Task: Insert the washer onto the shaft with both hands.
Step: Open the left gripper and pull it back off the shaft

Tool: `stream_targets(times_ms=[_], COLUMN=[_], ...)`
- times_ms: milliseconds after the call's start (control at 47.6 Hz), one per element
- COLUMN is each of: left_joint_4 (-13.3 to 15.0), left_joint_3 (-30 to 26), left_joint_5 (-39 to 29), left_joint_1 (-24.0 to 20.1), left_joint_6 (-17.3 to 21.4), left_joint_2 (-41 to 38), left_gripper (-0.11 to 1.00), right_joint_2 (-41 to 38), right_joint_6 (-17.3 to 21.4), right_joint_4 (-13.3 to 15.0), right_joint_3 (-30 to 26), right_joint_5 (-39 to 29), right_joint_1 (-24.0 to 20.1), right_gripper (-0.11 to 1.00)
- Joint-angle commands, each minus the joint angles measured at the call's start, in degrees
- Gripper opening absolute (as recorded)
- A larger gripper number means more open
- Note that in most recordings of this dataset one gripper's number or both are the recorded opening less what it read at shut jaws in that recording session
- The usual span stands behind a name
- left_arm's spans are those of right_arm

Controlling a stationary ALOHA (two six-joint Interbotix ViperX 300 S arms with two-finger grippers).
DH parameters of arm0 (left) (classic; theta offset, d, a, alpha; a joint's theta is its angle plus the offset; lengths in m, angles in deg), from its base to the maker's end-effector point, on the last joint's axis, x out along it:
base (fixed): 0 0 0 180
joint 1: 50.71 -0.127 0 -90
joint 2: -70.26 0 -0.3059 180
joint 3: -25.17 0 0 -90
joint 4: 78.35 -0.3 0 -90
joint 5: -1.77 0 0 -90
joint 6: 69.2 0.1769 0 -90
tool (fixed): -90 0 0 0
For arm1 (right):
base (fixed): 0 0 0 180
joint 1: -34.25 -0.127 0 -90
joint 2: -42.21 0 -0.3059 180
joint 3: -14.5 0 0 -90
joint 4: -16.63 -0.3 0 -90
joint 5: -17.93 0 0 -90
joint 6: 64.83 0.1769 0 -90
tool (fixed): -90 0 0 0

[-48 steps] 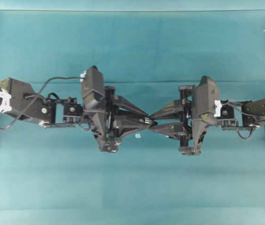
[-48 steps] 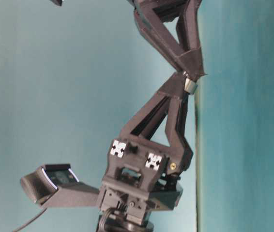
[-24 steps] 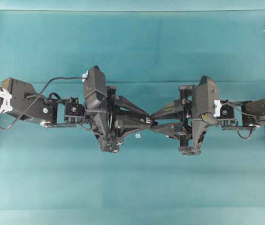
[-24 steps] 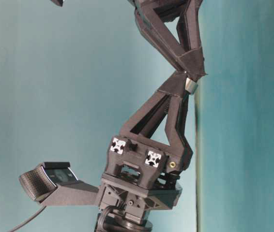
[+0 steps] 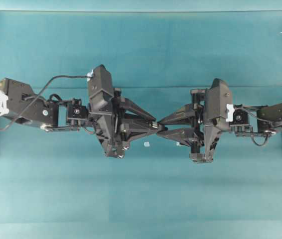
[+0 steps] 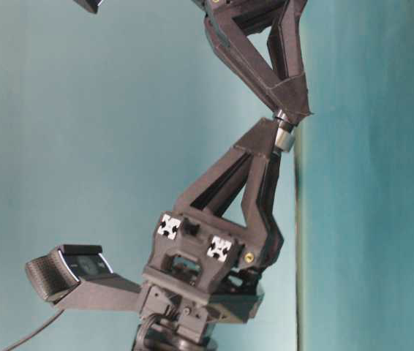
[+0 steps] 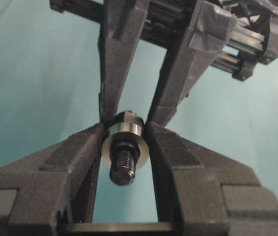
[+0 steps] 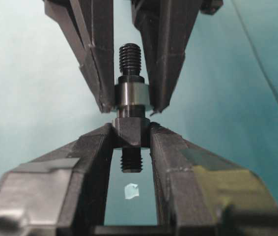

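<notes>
Small, rigid, slippery washer point(image 7: 123, 140) seated on the shaft point(image 8: 129, 105), best held by its rim between the part-open left end effector point(image 7: 124, 135), the right end effector point(image 8: 130, 132) clamped on the shaft's collar.

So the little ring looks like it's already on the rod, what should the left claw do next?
Probably open a bit wider and back straight away. The washer already sits around the shaft, which the right claw grips, while the left claw flanks the washer.
</notes>
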Motion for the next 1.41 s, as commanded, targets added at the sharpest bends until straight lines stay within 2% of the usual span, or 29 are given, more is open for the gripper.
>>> stream_targets(times_ms=[0, 147, 210, 462, 1113, 1259, 1385], left_joint_4=[-0.09, 0.00, 0.00, 0.00, 0.00, -0.09, -0.09], left_joint_3=[-0.35, -0.35, -0.44, -0.97, -1.41, -1.58, -0.18], left_joint_5=[-1.23, -2.29, -2.29, -2.29, -2.81, -5.89, -12.30], left_joint_1=[-0.62, -0.53, -0.44, -0.44, -0.44, 0.09, 1.23], left_joint_6=[0.09, 0.09, 0.09, 0.09, 0.62, 1.41, 5.19], left_joint_2=[2.11, 3.34, 3.34, 3.08, 3.16, 4.39, 6.68], left_gripper=[0.41, 0.79, 0.87, 0.80, 0.80, 0.80, 0.80], right_joint_2=[0.70, 0.62, 0.62, 0.53, 0.53, 0.62, 0.62], right_joint_6=[0.26, 0.26, 0.26, 0.18, 0.18, 0.26, 0.26], right_joint_4=[0.09, 0.09, 0.09, 0.09, 0.09, 0.09, 0.09], right_joint_3=[-0.88, -0.88, -0.88, -0.97, -0.88, -0.79, -0.79], right_joint_5=[0.26, 0.26, 0.26, 0.26, 0.26, 0.18, 0.09], right_joint_1=[-0.26, -0.26, -0.26, -0.26, -0.26, -0.26, -0.26], right_gripper=[0.00, 0.00, 0.00, 0.00, 0.00, 0.00, 0.00])
